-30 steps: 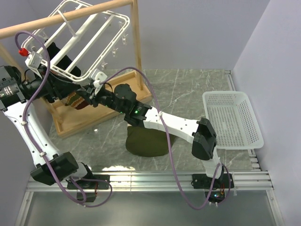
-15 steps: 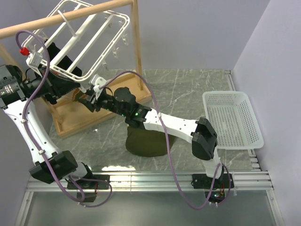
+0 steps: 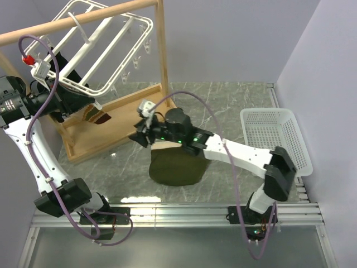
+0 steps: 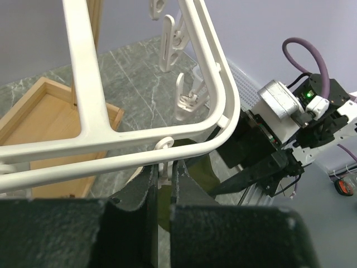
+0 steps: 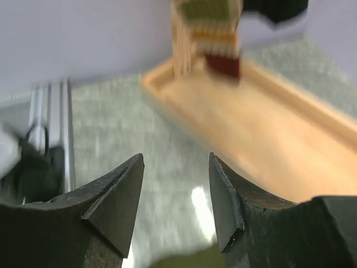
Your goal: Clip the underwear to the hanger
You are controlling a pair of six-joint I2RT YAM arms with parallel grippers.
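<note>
The dark olive-green underwear (image 3: 175, 167) lies crumpled on the table in front of the wooden stand. The white hanger (image 3: 106, 44) hangs tilted from the wooden rail. My left gripper (image 3: 88, 104) is at its lower corner, shut on a small white clip (image 4: 162, 172) under the hanger's frame bar (image 4: 139, 139). My right gripper (image 3: 137, 137) is open and empty well above the table, short of the underwear's far-left edge. In the blurred right wrist view its jaws (image 5: 175, 184) stand wide apart, with the underwear (image 5: 178, 261) low in the picture.
A black garment and a striped green, orange and red one hang from the hanger beside my left gripper. The wooden stand's post (image 3: 163, 61) and base tray (image 3: 106, 139) lie behind the underwear. A white mesh basket (image 3: 276, 142) sits at the right.
My right gripper has pulled back from the hanger's lower corner, right and down towards the underwear's edge. The hanger's corner has hardly moved. The left gripper stays at the clip.
</note>
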